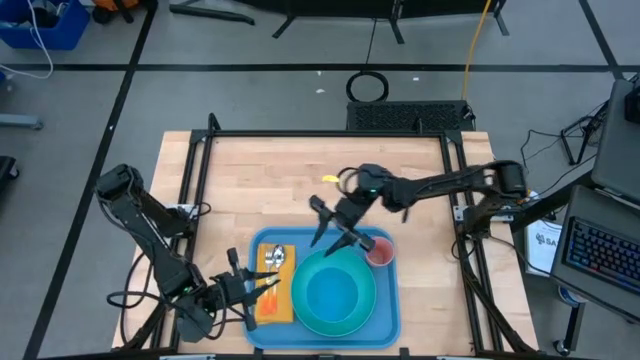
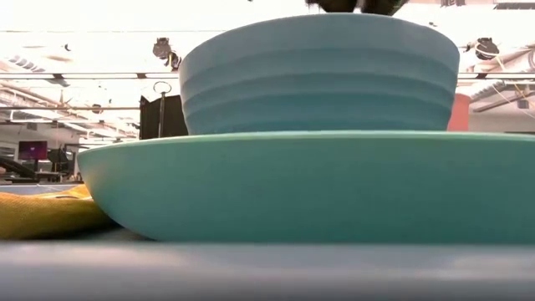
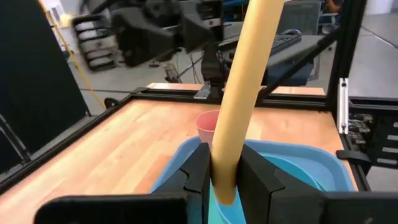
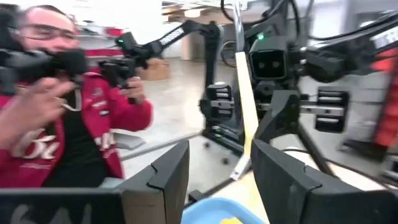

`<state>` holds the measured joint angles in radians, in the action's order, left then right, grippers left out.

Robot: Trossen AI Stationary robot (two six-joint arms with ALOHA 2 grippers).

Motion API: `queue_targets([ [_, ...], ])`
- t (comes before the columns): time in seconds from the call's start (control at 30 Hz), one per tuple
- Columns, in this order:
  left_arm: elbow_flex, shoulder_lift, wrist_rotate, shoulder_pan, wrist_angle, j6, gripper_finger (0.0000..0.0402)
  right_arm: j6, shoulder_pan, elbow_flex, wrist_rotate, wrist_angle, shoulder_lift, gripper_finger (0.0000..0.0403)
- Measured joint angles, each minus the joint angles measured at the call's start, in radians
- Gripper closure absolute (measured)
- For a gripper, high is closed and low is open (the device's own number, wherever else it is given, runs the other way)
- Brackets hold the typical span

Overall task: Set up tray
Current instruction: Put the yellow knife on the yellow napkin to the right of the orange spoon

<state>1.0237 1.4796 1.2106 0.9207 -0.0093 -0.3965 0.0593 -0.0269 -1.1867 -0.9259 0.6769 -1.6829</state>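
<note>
The light-blue tray point(image 1: 385, 322) lies at the table's near edge. On it stand a turquoise plate point(image 2: 292, 188) with a blue bowl point(image 2: 322, 75) on top, and a pink cup point(image 1: 380, 251) at the far right corner. An orange napkin point(image 1: 272, 306) with silver cutlery point(image 1: 275, 258) lies at its left end. My left gripper point(image 1: 260, 289) is over the tray's left end, shut on a long tan-yellow stick point(image 3: 245, 81). My right gripper point(image 1: 335, 230) hovers open above the tray's far edge, between the cutlery and the cup, with nothing between its fingers. My left gripper pinches the stick near its lower end point(image 3: 225, 163) between its two fingers. The fingers come nearly level from the table's left and lie across the stick. The stick rises steeply above them, tilted, and a short stub shows below. Whether that stub touches anything I cannot tell.
Bare wooden table lies beyond the tray, inside a black frame point(image 1: 330, 134). A small yellow object point(image 1: 328, 179) is on my right arm near the wrist. Beyond the table's near side, the right wrist view shows a person in a red top point(image 4: 68, 124).
</note>
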Motion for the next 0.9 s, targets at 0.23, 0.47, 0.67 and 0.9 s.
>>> queue_targets([
  [0.23,0.000,-0.001,-0.001,0.004,-0.006,-0.059,0.0347,-0.077,0.000,0.253,0.224,0.001,0.242,0.0243],
  [0.47,0.000,-0.001,-0.007,0.004,-0.027,-0.196,0.0347,-0.081,0.000,0.446,0.330,0.005,0.421,0.0243],
  [0.67,0.000,-0.001,-0.011,-0.002,-0.112,-0.329,0.0347,-0.068,0.008,0.552,0.331,0.005,0.494,0.0243],
  [0.9,-0.006,0.000,-0.008,-0.018,-0.276,-0.557,0.0347,-0.034,0.008,0.638,0.331,0.044,0.505,0.0243],
])
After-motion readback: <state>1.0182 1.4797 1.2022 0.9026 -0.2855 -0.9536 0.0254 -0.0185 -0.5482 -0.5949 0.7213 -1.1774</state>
